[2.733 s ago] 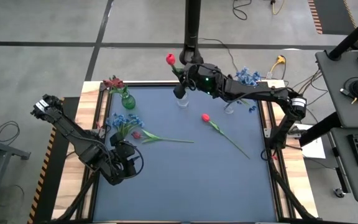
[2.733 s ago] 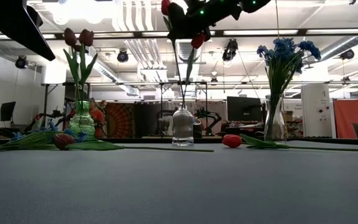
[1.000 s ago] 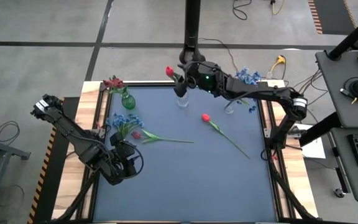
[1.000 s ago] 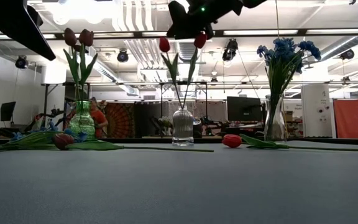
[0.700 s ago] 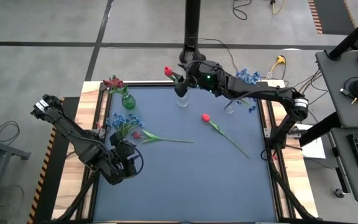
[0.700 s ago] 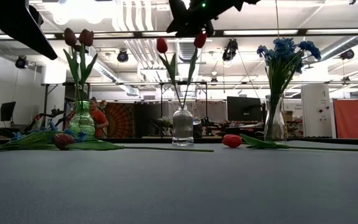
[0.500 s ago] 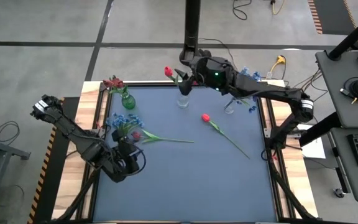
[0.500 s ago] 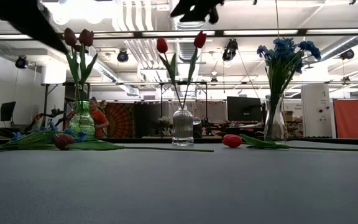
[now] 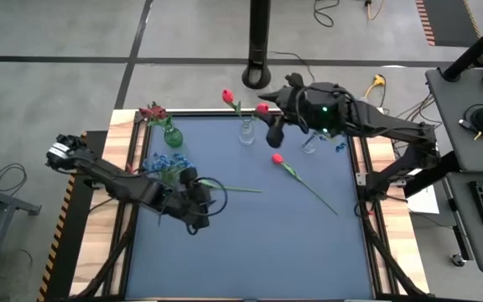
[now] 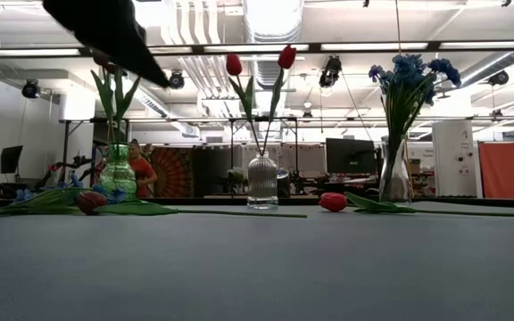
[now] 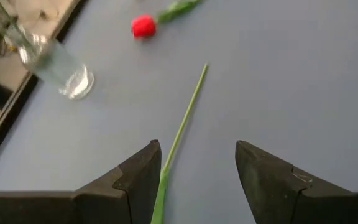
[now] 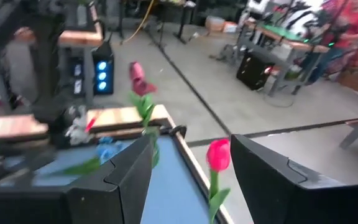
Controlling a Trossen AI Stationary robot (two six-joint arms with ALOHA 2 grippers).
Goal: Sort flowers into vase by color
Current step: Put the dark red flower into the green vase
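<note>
Tulips [image 10: 257, 62] stand two to the clear ribbed vase [image 10: 262, 181] at the desk's [image 9: 258, 243] far edge, while a third red tulip [image 9: 277, 158] lies loose mid-desk. The left end effector [image 11: 194, 163] hovers, fingers spread and empty, over the thin green stem [image 11: 186, 119] of the flowers lying near the green vase [image 9: 172, 135]; a clean pick likely means closing squarely across that stem. The right end effector [image 12: 188, 163], raised near the clear vase, gapes open, holding nothing.
</note>
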